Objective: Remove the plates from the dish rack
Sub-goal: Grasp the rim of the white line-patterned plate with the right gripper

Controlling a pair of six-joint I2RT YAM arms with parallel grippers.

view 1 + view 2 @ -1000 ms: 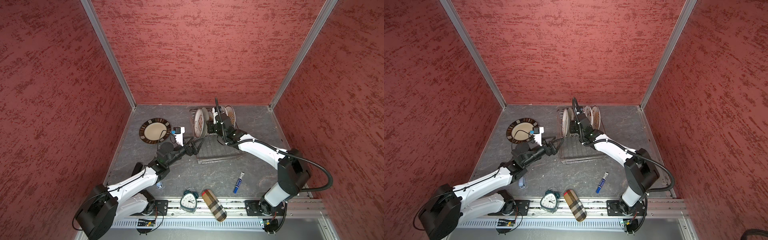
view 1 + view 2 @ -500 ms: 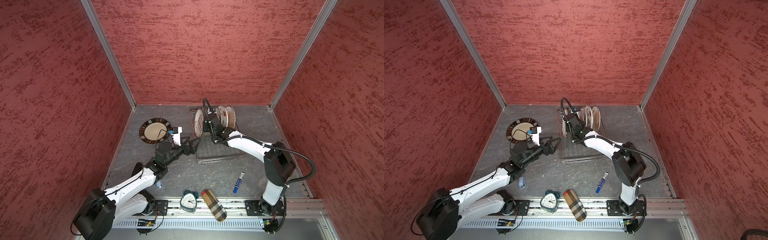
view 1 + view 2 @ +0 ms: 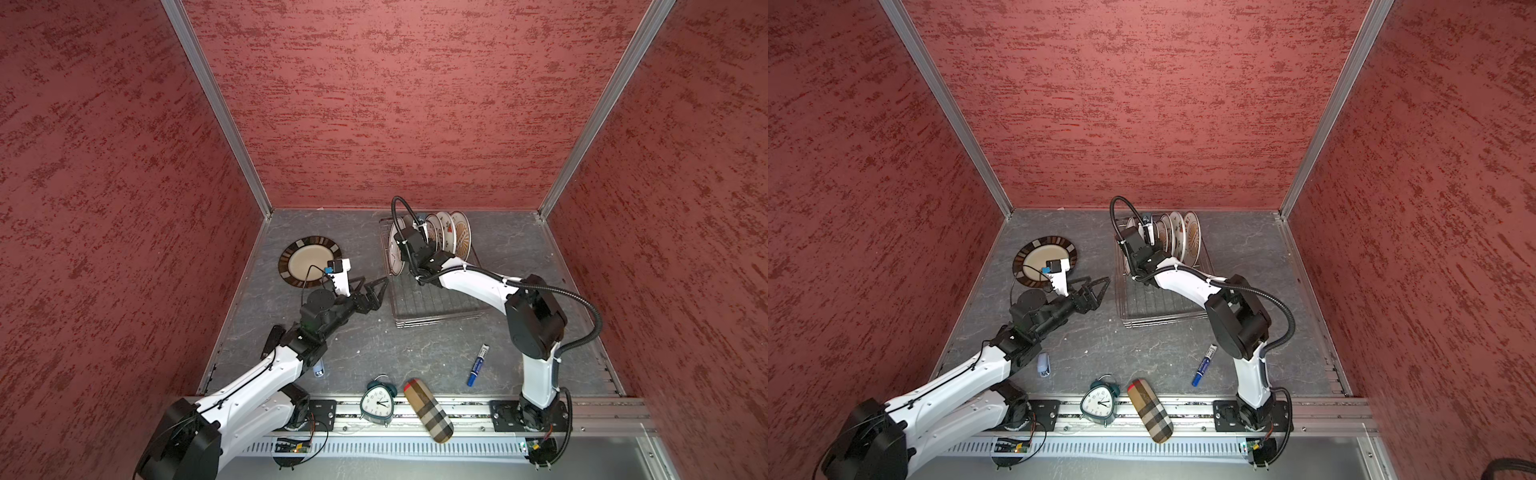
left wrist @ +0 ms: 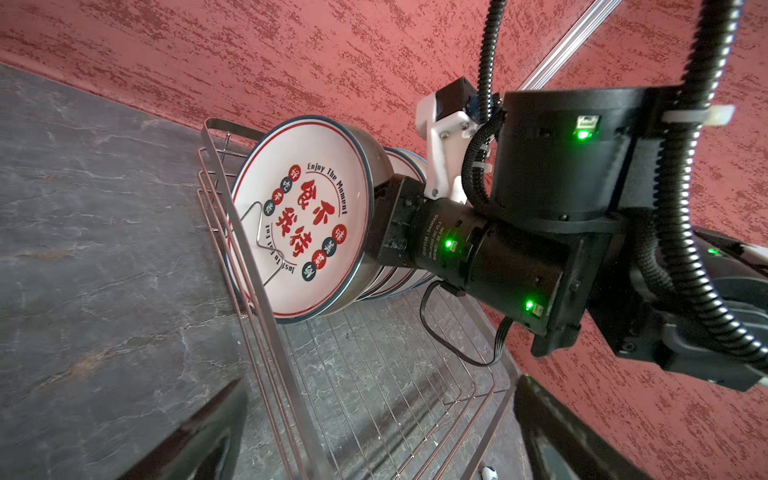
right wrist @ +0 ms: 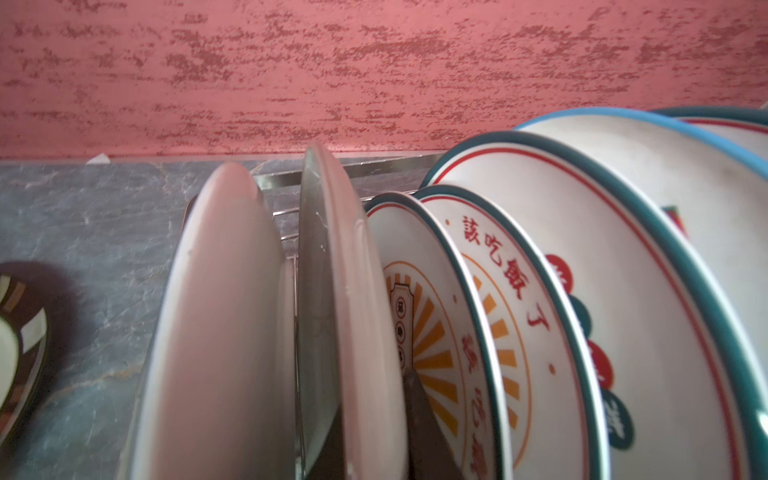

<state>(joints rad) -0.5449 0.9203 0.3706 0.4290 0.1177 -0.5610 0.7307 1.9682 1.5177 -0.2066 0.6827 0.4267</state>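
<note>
Grey stone tabletop [image 3: 415,353]: left gripper [image 3: 376,279] hangs wide open just beside the dish rack [image 3: 436,322]'s left edge. Only the right wrist view shows the right gripper [image 5: 374,424] pinching the plain plate [image 5: 357,311] among upright plates [image 3: 451,239] at the rack's far end. Both top views hide that grip.

A rectangular silver wire dish rack [image 3: 436,322] sits on the grey worktop [image 3: 374,345], and at its far end round white ceramic plates [image 3: 446,239] stand on edge in a tight row, some tilted. The leftmost plate [image 4: 299,220] shows red characters inside a red-and-teal rim, a plain grey-white plate [image 5: 353,291] stands next, then orange sunburst plates [image 5: 432,332]. One dark striped-rim plate [image 3: 309,261] with a cream centre lies flat on the worktop, left of the rack and apart from it.
</note>
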